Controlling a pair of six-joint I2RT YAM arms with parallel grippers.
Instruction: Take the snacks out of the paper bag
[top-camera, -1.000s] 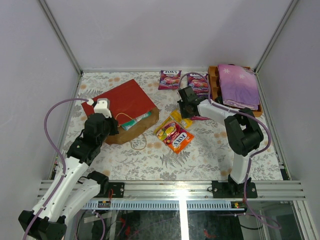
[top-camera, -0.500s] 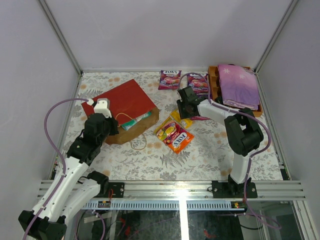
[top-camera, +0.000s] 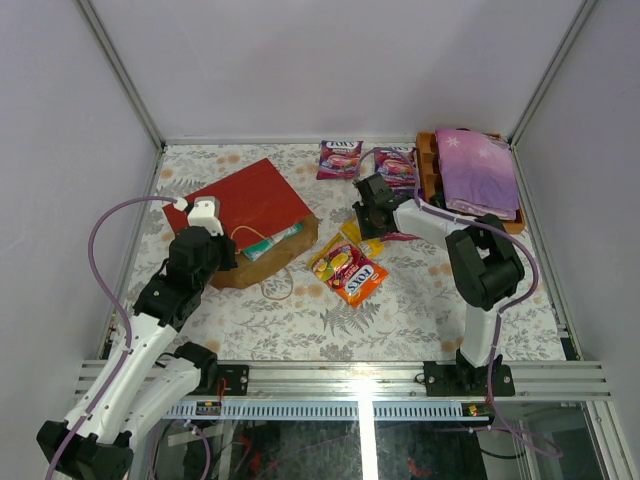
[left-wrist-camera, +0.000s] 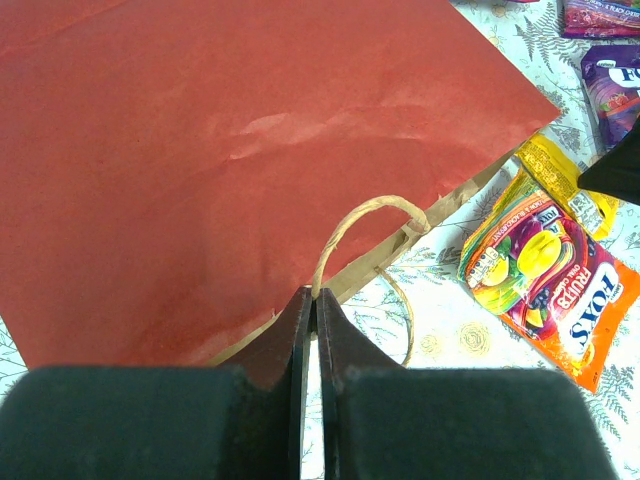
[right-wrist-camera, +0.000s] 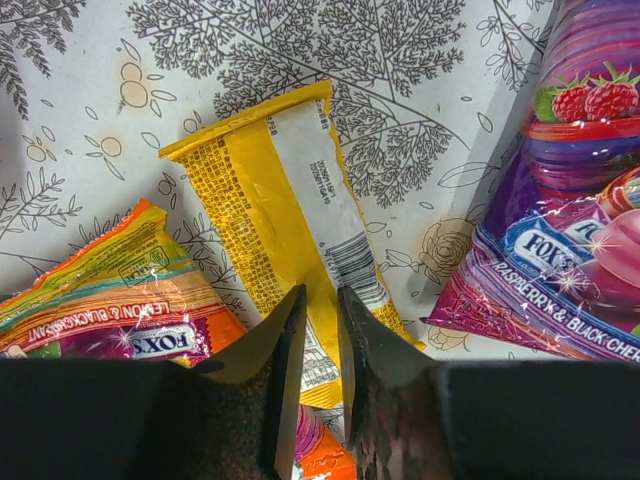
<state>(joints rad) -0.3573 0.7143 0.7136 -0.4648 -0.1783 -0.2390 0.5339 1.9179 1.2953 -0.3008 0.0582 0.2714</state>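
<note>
Left fingers were clenched on the cord handle of the paper bag lying flat on the tabletop, right fingers barely parted over the yellow bar, so honestly that slick wrapper could've squirted out or dragged the orange pouch beside it.

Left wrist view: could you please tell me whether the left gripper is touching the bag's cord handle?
Touching. The left wrist view shows the beige cord handle running straight into the shut left gripper, pinched at its tips.
</note>
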